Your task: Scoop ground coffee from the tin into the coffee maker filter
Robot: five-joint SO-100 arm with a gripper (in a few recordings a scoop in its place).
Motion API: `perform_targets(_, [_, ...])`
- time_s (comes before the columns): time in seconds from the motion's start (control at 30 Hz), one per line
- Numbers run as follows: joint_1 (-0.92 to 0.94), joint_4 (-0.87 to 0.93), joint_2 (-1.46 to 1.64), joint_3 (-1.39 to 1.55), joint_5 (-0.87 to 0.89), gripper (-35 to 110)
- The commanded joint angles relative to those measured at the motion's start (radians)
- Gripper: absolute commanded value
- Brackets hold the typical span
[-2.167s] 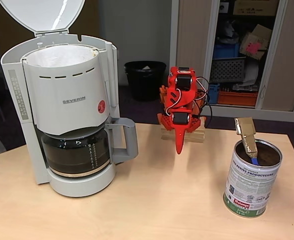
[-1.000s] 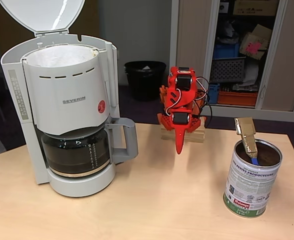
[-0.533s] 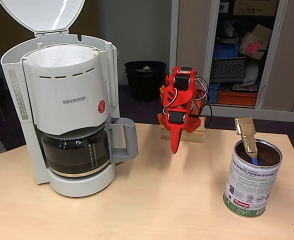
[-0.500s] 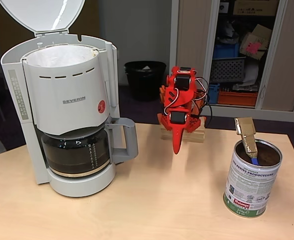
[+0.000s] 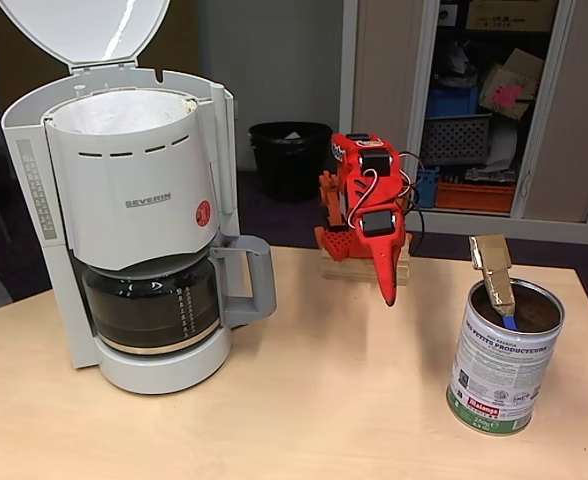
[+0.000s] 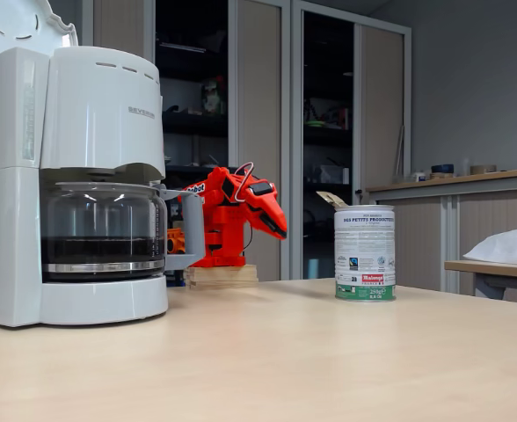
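Observation:
The tin (image 5: 501, 358) stands at the table's right with dark ground coffee (image 5: 534, 313) inside and a scoop with a taped brown handle (image 5: 493, 270) leaning in it. In the low side view the tin (image 6: 364, 254) stands right of the arm. My red gripper (image 5: 388, 290) points down above the table, left of the tin, shut with nothing in it; from the side the gripper (image 6: 280, 230) hangs in the air. The coffee maker filter (image 5: 124, 110) lines the open basket of the white coffee maker (image 5: 134, 220) at the left, lid raised.
A dark glass carafe (image 5: 154, 305) sits in the machine (image 6: 83, 185). The arm's base rests on a wooden block (image 5: 364, 268) at the table's far edge. Behind the table are a black bin (image 5: 289, 155) and open cupboards. Bare tabletop (image 5: 324, 400) lies between machine and tin.
The gripper has swung to the right, toward the tin, from pointing down near the table's middle. The tin, scoop and coffee maker have not moved.

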Motion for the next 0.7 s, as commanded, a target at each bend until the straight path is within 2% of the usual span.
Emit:
perform_targets(0.0, [-0.044, -0.023, 0.014, 0.006, -0.037, 0])
perform_targets(0.07, [-0.041, -0.044, 0.014, 0.006, -0.048, 2])
perform_targets(0.13, [-0.048, -0.067, 0.012, 0.005, -0.095, 12])
perform_targets(0.3, [-0.051, -0.021, 0.012, -0.044, -0.118, 15])
perform_targets(0.67, [-0.098, 0.265, 0.026, -0.288, -0.086, 16])
